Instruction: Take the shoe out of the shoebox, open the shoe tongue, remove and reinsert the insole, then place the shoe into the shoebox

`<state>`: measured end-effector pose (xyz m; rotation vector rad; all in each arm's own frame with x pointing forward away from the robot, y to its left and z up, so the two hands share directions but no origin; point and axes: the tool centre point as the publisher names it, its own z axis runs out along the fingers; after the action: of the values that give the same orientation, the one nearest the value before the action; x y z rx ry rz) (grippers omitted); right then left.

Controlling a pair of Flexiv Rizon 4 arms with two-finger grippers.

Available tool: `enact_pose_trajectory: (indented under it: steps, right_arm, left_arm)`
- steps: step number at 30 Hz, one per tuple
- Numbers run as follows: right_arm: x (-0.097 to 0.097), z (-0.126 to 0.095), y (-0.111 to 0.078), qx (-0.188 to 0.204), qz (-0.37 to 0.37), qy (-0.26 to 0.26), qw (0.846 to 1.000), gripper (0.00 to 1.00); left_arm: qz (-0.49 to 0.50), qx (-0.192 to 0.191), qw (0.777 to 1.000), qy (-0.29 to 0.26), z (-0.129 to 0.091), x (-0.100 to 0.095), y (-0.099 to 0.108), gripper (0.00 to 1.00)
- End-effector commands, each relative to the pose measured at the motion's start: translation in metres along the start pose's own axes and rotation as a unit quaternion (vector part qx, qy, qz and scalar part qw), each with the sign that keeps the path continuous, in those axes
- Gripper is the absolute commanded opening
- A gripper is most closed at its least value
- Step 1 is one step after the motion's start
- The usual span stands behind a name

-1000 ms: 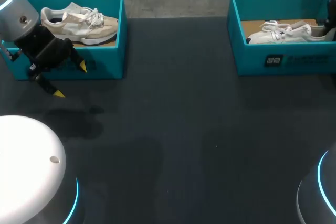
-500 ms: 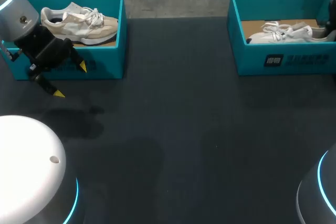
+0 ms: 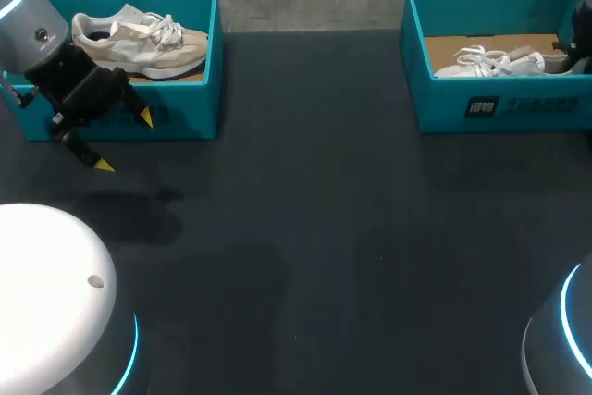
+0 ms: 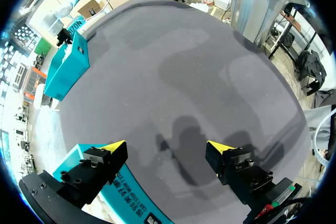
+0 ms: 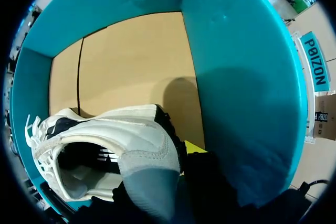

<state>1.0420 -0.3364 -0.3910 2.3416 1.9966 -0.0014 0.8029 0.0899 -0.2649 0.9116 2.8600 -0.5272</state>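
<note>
Two teal shoeboxes on dark table [image 3: 314,228].

Head view: left shoebox [image 3: 185,122] holds beige shoe [image 3: 139,43]. Right shoebox [image 3: 499,104] holds white shoe [image 3: 495,62], lying toward the box's right end. Left gripper [image 3: 125,141] hangs before left shoebox, fingers apart, nothing held.

Left wrist view: left gripper [image 4: 168,146] spread over bare table, left shoebox [image 4: 126,205] wall just beside one finger.

Right wrist view: right gripper [image 5: 165,156] clamped on white shoe [image 5: 105,135] at the heel, inside right shoebox [image 5: 236,77]. One yellow tip shows outside the heel, other hidden.
</note>
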Motion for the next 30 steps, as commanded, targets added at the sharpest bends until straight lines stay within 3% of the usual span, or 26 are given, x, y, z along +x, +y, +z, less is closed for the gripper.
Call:
enact_pose_trajectory:
  steps: [1, 13, 16, 20, 26, 30]
  right_arm:
    - [0.006, 0.008, -0.002, 0.003, -0.001, 0.002, 1.0, 0.0]
    - [0.013, -0.003, -0.01, -0.004, 0.004, -0.009, 1.0, 0.0]
    - [0.014, -0.005, -0.01, -0.005, 0.005, -0.011, 1.0, 0.1]
    - [0.014, -0.006, -0.01, -0.007, 0.007, -0.013, 1.0, 0.11]
    - [0.013, -0.01, -0.01, -0.01, 0.01, -0.015, 1.0, 0.26]
    - [0.013, -0.013, -0.009, -0.012, 0.01, -0.017, 1.0, 0.31]
  left_arm:
    - [0.0, -0.001, 1.0, 0.002, 0.0, 0.0, 0.0, 1.0]
    - [0.0, -0.001, 1.0, 0.002, 0.0, 0.0, 0.0, 1.0]
    - [0.0, -0.001, 1.0, 0.002, 0.0, 0.0, 0.0, 1.0]
    - [0.0, -0.001, 1.0, 0.002, 0.0, 0.0, 0.0, 1.0]
    - [0.0, -0.001, 1.0, 0.002, 0.0, 0.0, 0.0, 1.0]
    - [0.0, -0.001, 1.0, 0.002, 0.0, 0.0, 0.0, 1.0]
